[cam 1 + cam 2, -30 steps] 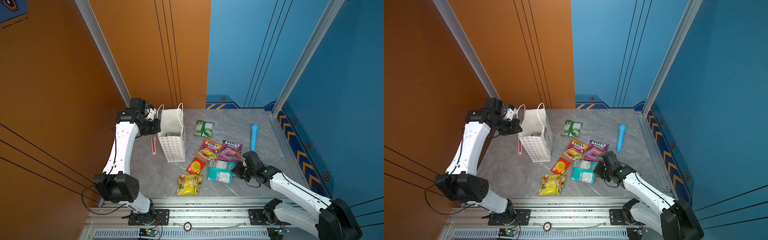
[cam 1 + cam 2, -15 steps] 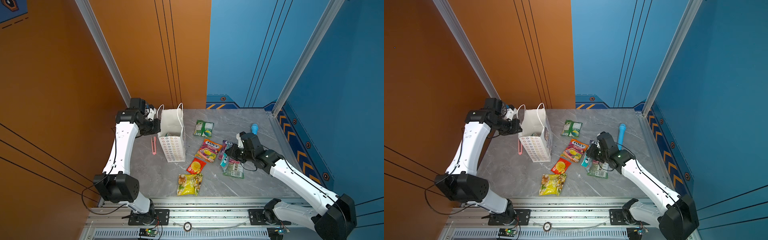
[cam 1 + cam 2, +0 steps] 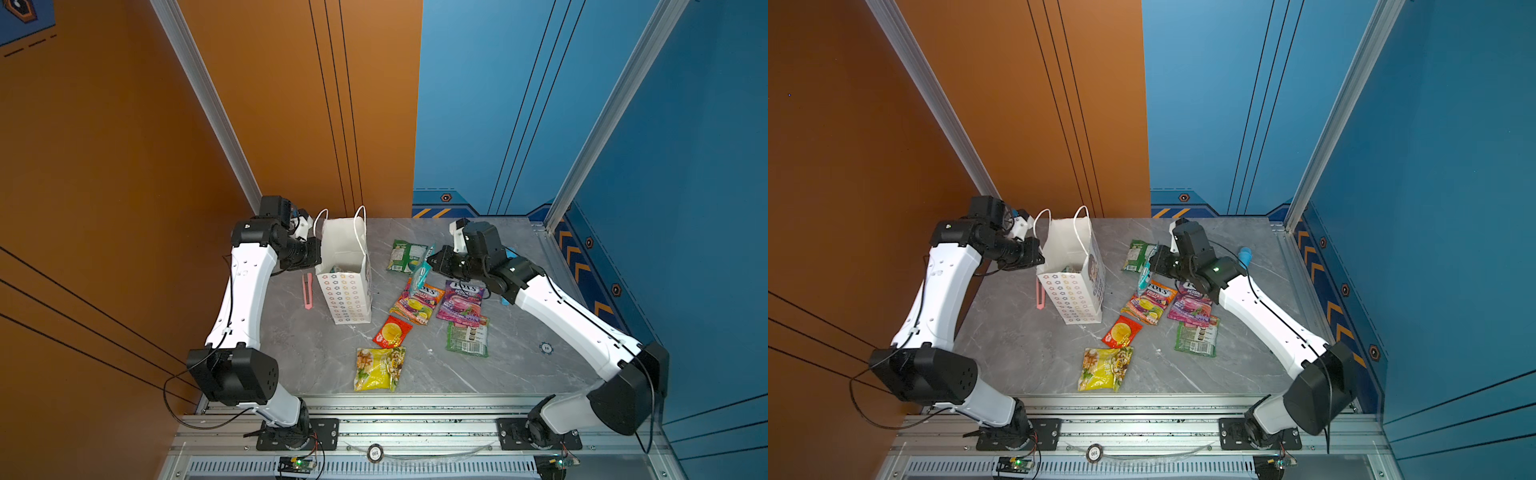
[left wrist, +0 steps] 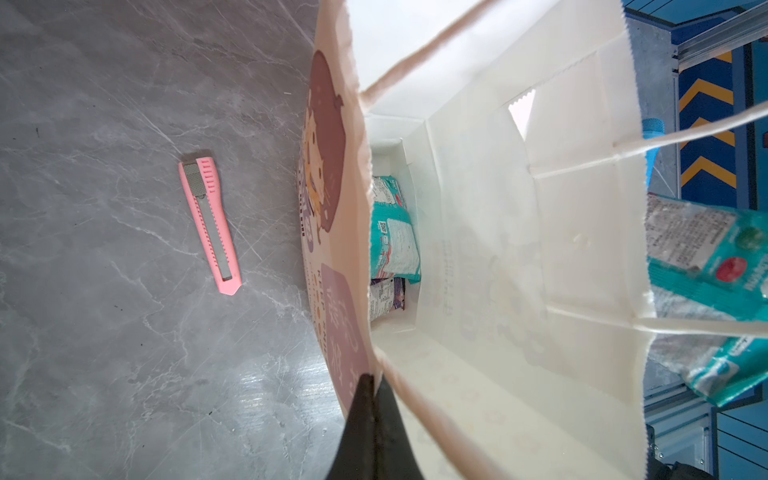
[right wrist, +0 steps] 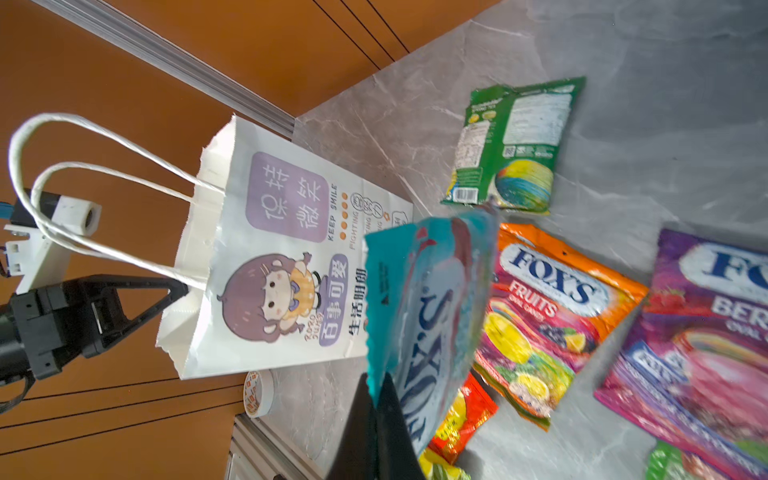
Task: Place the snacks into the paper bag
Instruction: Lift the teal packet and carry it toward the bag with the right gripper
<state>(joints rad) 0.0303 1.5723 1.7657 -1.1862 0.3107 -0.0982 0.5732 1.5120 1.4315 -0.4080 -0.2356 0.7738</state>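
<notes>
In both top views the bag [image 3: 347,286] stands upright on the counter [image 3: 498,374], mouth up, long axis vertical. The left gripper [image 3: 319,248] is closed on its rim, on the side away from the loose packets [image 3: 417,301]. The right gripper [image 3: 432,262], raised above those packets, is clamped on a teal packet [image 3: 420,275]. This hangs below it, long axis steeply downward, clear of the counter and not yet over the bag.

From the left wrist, the shut jaws pinch the printed wall at the rim and the mouth gapes wide. Two packets lie at the bottom. A cutter [image 4: 210,220] lies beside the bag.

From the right wrist, the jaws grip the teal packet by a corner; its length and lettering run straight out from them.

This looks like the carry. Next the packet must rise above the rim, clear the handles [image 5: 104,174], go in low end first, then be released.
</notes>
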